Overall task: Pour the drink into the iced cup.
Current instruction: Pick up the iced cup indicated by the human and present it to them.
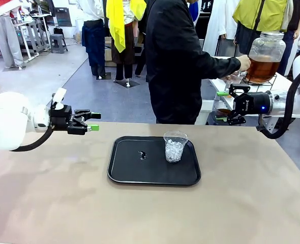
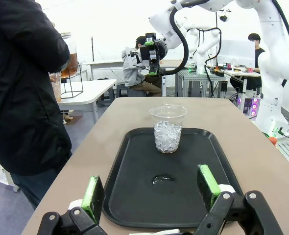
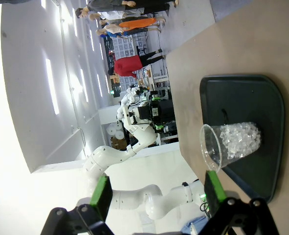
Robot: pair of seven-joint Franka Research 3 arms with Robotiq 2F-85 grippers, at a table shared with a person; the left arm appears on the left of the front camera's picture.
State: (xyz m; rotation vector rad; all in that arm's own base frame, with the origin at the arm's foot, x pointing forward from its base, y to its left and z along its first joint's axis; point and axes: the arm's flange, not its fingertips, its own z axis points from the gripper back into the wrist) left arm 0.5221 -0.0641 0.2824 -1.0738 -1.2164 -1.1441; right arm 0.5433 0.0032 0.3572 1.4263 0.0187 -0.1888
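Brown tabletop (image 1: 251, 193) in a wide workshop room carries a black tray (image 1: 127, 168). On the right part of the tray a clear plastic cup (image 1: 175, 146) with ice stands upright. At the left, the left end effector (image 1: 94, 121) hovers above the tabletop with its fingers spread and nothing between them. The right end effector (image 1: 221, 106) hangs beyond the far right corner, also spread and empty. The drink (image 1: 262, 70), amber-brown, is in a glass dispenser jar (image 1: 267, 48) on a white side table (image 1: 286, 83), well apart from the cup. A person in black (image 1: 178, 66) has one hand (image 1: 244, 62) at the jar.
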